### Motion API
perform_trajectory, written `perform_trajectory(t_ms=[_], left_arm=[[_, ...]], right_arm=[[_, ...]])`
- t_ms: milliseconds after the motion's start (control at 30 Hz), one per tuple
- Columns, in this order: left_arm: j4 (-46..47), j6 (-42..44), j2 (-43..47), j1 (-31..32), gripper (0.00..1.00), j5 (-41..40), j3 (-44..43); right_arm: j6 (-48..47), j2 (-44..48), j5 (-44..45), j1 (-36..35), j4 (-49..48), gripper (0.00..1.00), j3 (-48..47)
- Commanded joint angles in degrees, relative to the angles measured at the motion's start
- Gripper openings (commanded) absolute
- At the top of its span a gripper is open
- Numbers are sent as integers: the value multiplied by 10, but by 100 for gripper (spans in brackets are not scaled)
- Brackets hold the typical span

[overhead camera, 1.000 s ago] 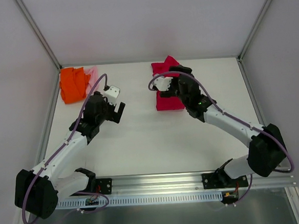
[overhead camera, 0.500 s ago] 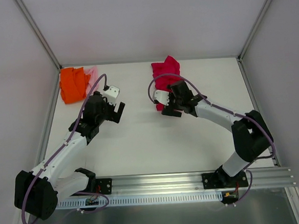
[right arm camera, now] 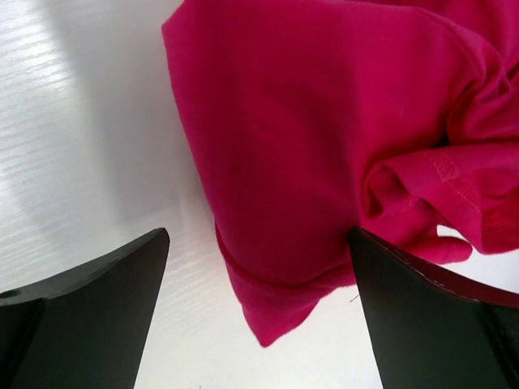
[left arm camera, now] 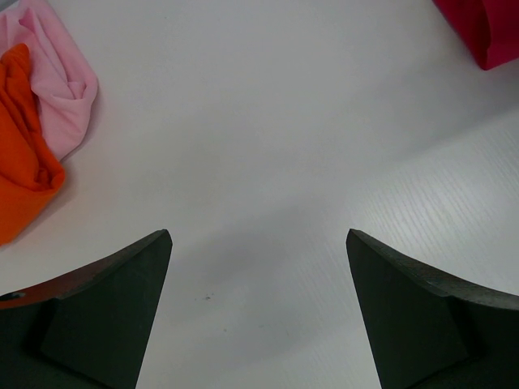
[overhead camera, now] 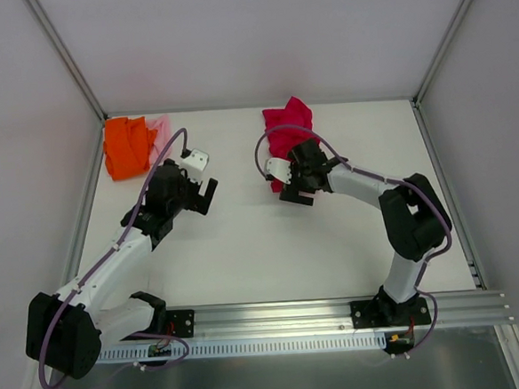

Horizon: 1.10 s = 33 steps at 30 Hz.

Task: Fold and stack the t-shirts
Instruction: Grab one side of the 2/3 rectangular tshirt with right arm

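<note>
Fingers (overhead camera: 288,196) on my right gripper (overhead camera: 295,198) stand spread wide with nothing between them in the overhead view. They hover at the near edge of the crimson-red t-shirt (overhead camera: 288,119), which lies bunched toward the far side of the table (overhead camera: 246,258). My left gripper (overhead camera: 208,193) is equally wide and empty, over bare table well to the left of the crimson-red t-shirt. The orange t-shirt (overhead camera: 124,149) and the pale pink t-shirt (overhead camera: 160,130) touching it lie farther left again. From my left wrist, my dark fingers (left arm camera: 105,316) frame only bare table. The crimson-red t-shirt (left arm camera: 486,28) shows as a corner at upper right, with the pale pink t-shirt (left arm camera: 61,89) and orange t-shirt (left arm camera: 20,170) pressed together across from it. I judge that reaching there could drag both shirts at once, since they overlap. From my right wrist, my fingers (right arm camera: 89,316) straddle the nearest fold of the crimson-red t-shirt (right arm camera: 308,138), with a rumpled hem bunched on its right side. If I close here I may pinch several layers, or only the loose tip. Either way the soft cloth could lift as a lump, slip free, or pull the fold apart.
</note>
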<state>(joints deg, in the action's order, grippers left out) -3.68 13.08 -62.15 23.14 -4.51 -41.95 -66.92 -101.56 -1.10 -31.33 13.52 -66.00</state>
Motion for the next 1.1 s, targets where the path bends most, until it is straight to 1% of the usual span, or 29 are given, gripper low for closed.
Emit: perform_trajectory(t_ms=[0, 200, 267, 300, 333, 367, 400, 433, 467, 500, 567, 633, 700, 733, 767, 833, 867, 933, 1000, 1067], left_arm=[[6, 11, -2, -5, 92, 12, -16], [7, 13, -14, -5, 92, 10, -18], [8, 14, -16, -5, 92, 9, -18], [8, 14, -17, -5, 91, 11, -18], [8, 14, -18, -5, 91, 11, -18], [8, 13, -17, -5, 91, 12, -18], [7, 13, -17, -5, 91, 12, -19], [7, 13, -17, -5, 91, 13, -20], [6, 13, -17, -5, 91, 13, -20], [6, 13, -17, -5, 91, 15, -20], [5, 12, -13, -5, 91, 16, -20], [4, 12, -13, -5, 91, 20, -21], [4, 12, -11, -5, 91, 21, -22], [3, 12, -13, -5, 91, 22, -22], [3, 12, -13, -5, 91, 22, -23], [3, 11, -15, -5, 91, 26, -24], [3, 11, -16, -5, 91, 27, -26], [1, 9, -17, -5, 91, 27, -28], [-1, 10, -16, -5, 91, 28, -29], [-5, 8, -10, -5, 91, 31, -30]], right_arm=[[-12, -27, -14, 7, 14, 99, -33], [-27, -72, -7, 7, 12, 99, -49], [-29, -83, -2, 7, 16, 96, -55], [-32, -90, -3, 7, 20, 92, -55], [-32, -93, -2, 7, 26, 71, -55], [-32, -94, -1, 7, 28, 56, -56], [-32, -92, 0, 7, 32, 44, -56], [-30, -88, 0, 7, 36, 25, -56], [-29, -82, -3, 7, 50, 15, -56], [-23, -65, -4, 6, 57, 1, -52], [-22, -39, -7, 2, 71, 1, -40], [-18, 9, -14, -5, 89, 1, -19], [-13, 43, -31, -17, 125, 1, -12], [-8, 77, -44, -23, 167, 1, -11], [-6, 94, -50, -29, 187, 1, -8], [5, 145, -50, -63, 221, 1, 9], [8, 162, -50, -63, 228, 1, 17], [19, 201, -51, -90, 260, 1, 30], [28, 224, -47, -119, 294, 1, 33], [42, 261, -36, -144, 285, 1, 47]])
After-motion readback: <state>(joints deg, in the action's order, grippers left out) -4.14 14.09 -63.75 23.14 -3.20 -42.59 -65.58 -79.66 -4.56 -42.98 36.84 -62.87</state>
